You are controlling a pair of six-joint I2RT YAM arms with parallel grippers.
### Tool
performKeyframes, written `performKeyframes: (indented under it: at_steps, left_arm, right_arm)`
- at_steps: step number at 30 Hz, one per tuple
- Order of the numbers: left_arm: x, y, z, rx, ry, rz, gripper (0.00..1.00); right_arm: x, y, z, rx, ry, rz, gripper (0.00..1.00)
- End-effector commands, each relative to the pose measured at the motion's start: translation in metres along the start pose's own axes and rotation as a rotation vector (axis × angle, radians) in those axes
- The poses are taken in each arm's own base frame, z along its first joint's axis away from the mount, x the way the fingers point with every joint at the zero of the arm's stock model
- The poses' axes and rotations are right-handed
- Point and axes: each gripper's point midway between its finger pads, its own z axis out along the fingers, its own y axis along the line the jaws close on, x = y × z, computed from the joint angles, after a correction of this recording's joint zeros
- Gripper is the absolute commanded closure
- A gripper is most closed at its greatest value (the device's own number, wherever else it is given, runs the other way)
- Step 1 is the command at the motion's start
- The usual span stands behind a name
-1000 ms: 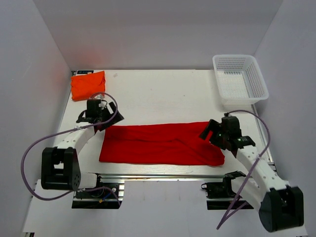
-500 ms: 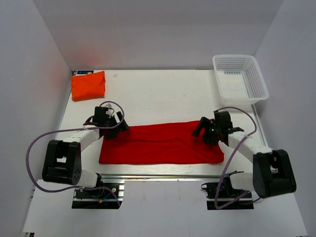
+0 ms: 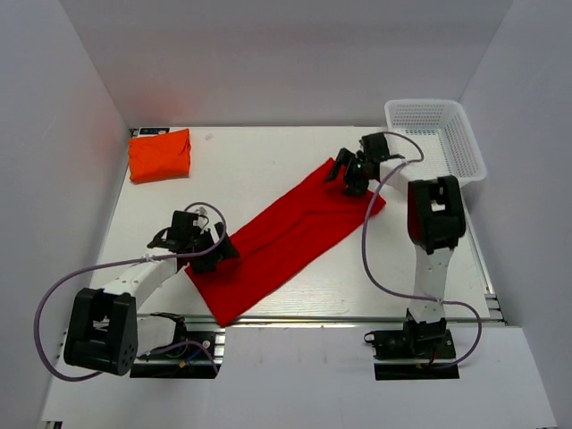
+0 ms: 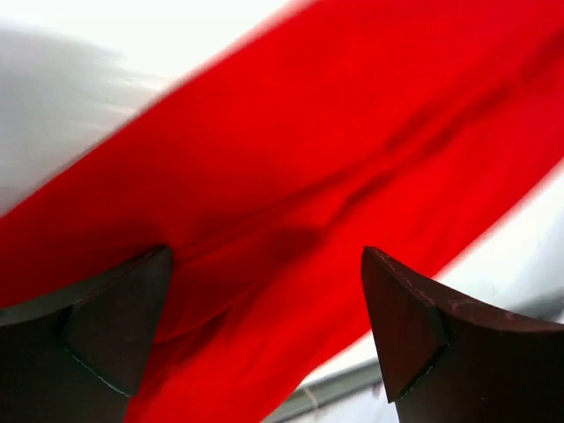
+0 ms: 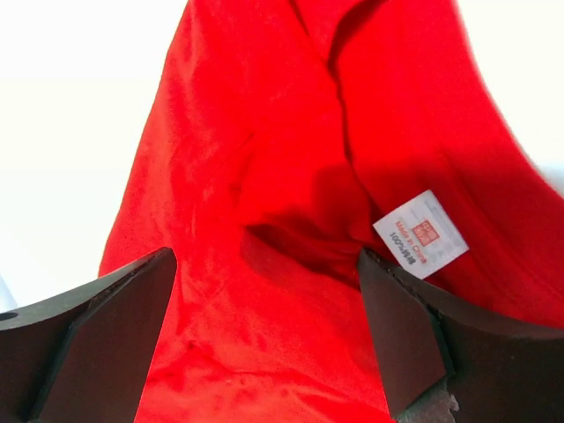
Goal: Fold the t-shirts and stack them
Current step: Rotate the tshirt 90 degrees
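now the red t-shirt (image 3: 286, 237), straight along the near edge a second ago, lies slanted from near left to far right, so i judge it is being turned for the next fold. the left gripper (image 3: 212, 251) and right gripper (image 3: 351, 176) both have their fingers apart over its ends. the folded orange t-shirt (image 3: 159, 154) waits at far left. the white basket (image 3: 435, 138) stands near the right arm.

Red shirt (image 3: 286, 237), orange shirt (image 3: 160, 155), white basket (image 3: 429, 105)
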Motion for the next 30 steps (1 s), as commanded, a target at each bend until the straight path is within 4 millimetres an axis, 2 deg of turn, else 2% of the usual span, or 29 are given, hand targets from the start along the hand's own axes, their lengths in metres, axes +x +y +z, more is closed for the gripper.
performKeyframes:
  at_steps: [1, 2, 3, 4, 5, 7, 8, 9, 10, 11, 12, 13, 14, 16, 17, 19, 20, 24, 25, 26, 27, 28, 29, 30]
  left_arm:
    - [0.097, 0.021, -0.003, -0.026, 0.344, -0.062, 0.00]
    - [0.104, 0.019, -0.001, -0.005, 0.369, -0.055, 0.00]
    - [0.111, 0.013, -0.001, 0.013, 0.398, -0.039, 0.00]
    - [0.119, 0.015, 0.000, -0.002, 0.431, -0.031, 0.00]
    - [0.121, 0.013, 0.001, -0.002, 0.445, -0.014, 0.00]
    - [0.126, 0.002, 0.002, 0.007, 0.474, 0.047, 0.00]
    - [0.125, -0.006, 0.004, 0.030, 0.478, 0.071, 0.00]
    - [0.129, -0.008, 0.008, 0.025, 0.500, 0.089, 0.00]
    - [0.138, -0.015, 0.008, 0.037, 0.532, 0.124, 0.00]
    - [0.138, -0.023, 0.010, 0.046, 0.540, 0.151, 0.00]
    - [0.146, -0.024, 0.012, 0.032, 0.580, 0.155, 0.00]
    - [0.158, -0.028, 0.012, 0.029, 0.615, 0.198, 0.00]
    - [0.162, -0.038, 0.012, 0.050, 0.637, 0.220, 0.00]
    - [0.177, -0.045, 0.012, 0.042, 0.679, 0.265, 0.00]
    - [0.179, -0.056, 0.010, 0.067, 0.687, 0.278, 0.00]
    - [0.186, -0.067, 0.006, 0.058, 0.694, 0.327, 0.00]
    - [0.186, -0.063, 0.003, 0.015, 0.695, 0.340, 0.00]
    - [0.165, -0.086, -0.007, -0.015, 0.575, 0.418, 0.00]
    - [0.151, -0.102, -0.008, 0.000, 0.521, 0.431, 0.00]
    - [0.139, -0.105, -0.008, -0.026, 0.462, 0.444, 0.00]
    - [0.135, -0.110, -0.013, -0.033, 0.442, 0.459, 0.00]
    - [0.122, -0.124, -0.018, -0.001, 0.382, 0.468, 0.00]
    - [0.119, -0.127, -0.022, 0.010, 0.360, 0.470, 0.00]
    - [0.116, -0.134, -0.024, 0.039, 0.331, 0.481, 0.00]
  right_arm:
    - [0.016, -0.018, 0.041, 0.020, 0.169, 0.020, 0.10]
    - [0.010, -0.013, 0.054, -0.003, 0.178, 0.018, 0.10]
    - [0.005, 0.001, 0.061, -0.070, 0.209, 0.021, 0.10]
    - [0.005, 0.002, 0.068, -0.078, 0.217, 0.019, 0.10]
    - [-0.014, 0.019, 0.071, -0.114, 0.166, -0.019, 0.10]
    - [-0.017, 0.029, 0.079, -0.151, 0.161, -0.031, 0.10]
    - [-0.018, 0.040, 0.085, -0.198, 0.156, -0.046, 0.10]
    - [-0.033, 0.054, 0.083, -0.228, 0.125, -0.057, 0.10]
    - [-0.024, 0.054, 0.097, -0.229, 0.147, -0.056, 0.10]
    - [-0.041, 0.072, 0.094, -0.266, 0.094, -0.087, 0.10]
    - [-0.039, 0.072, 0.101, -0.269, 0.099, -0.075, 0.10]
    - [-0.047, 0.085, 0.103, -0.297, 0.065, -0.094, 0.10]
    - [-0.042, 0.085, 0.115, -0.301, 0.070, -0.090, 0.10]
    - [-0.052, 0.101, 0.118, -0.333, 0.028, -0.086, 0.10]
    - [-0.054, 0.104, 0.123, -0.345, 0.013, -0.084, 0.10]
    - [-0.057, 0.112, 0.124, -0.368, -0.007, -0.080, 0.10]
    - [-0.056, 0.116, 0.125, -0.364, -0.015, -0.087, 0.10]
    - [-0.069, 0.125, 0.112, -0.353, -0.074, -0.176, 0.10]
    - [-0.075, 0.131, 0.103, -0.354, -0.094, -0.194, 0.10]
    - [-0.075, 0.136, 0.098, -0.348, -0.098, -0.214, 0.10]
    - [-0.086, 0.142, 0.081, -0.332, -0.139, -0.275, 0.10]
    - [-0.085, 0.145, 0.075, -0.317, -0.143, -0.295, 0.10]
    - [-0.088, 0.146, 0.071, -0.294, -0.162, -0.319, 0.10]
    - [-0.096, 0.163, 0.048, -0.292, -0.216, -0.400, 0.10]
